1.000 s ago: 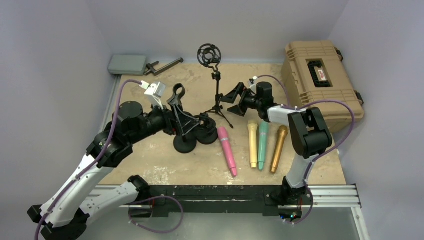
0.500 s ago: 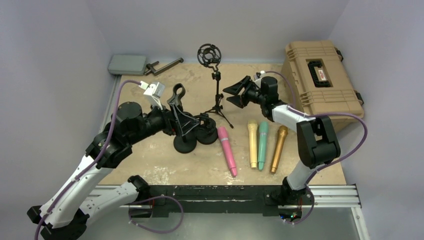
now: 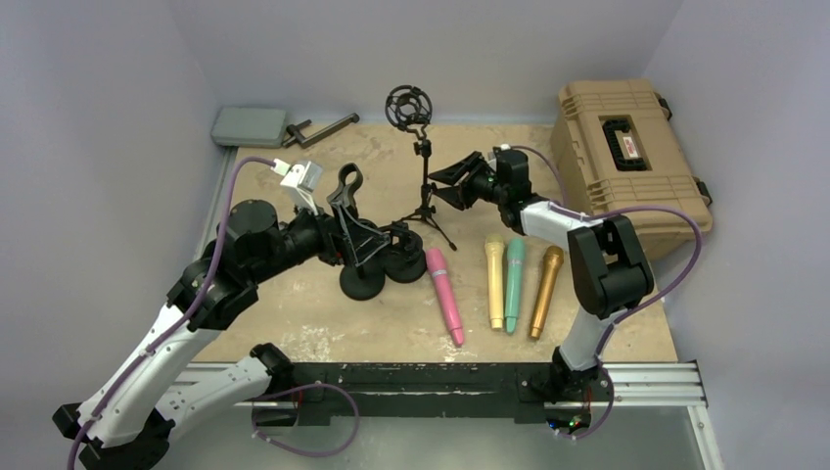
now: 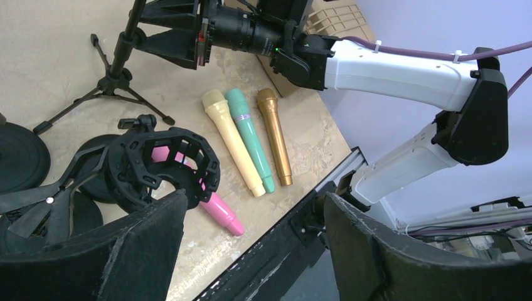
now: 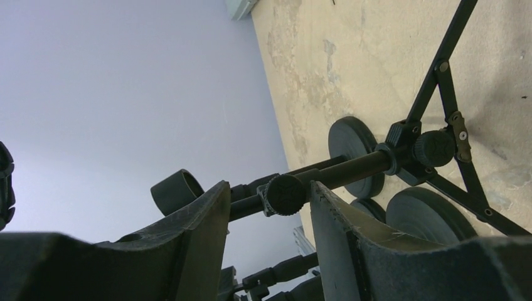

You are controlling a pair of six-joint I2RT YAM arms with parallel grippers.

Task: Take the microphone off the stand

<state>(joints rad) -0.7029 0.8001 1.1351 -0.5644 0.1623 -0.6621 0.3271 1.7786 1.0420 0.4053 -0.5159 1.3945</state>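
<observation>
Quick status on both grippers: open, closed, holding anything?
Left gripper: open, holding nothing.
Right gripper: open, jaws on either side of the knob on the tripod stand pole, not clamped on it.

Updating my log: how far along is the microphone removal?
Done, apparently: pink microphone, cream microphone, teal microphone and gold microphone lie on the table; the shock mount on the tripod stand looks empty. In hand: right claw open at its pole, left claw open. Left: nothing obvious.
</observation>
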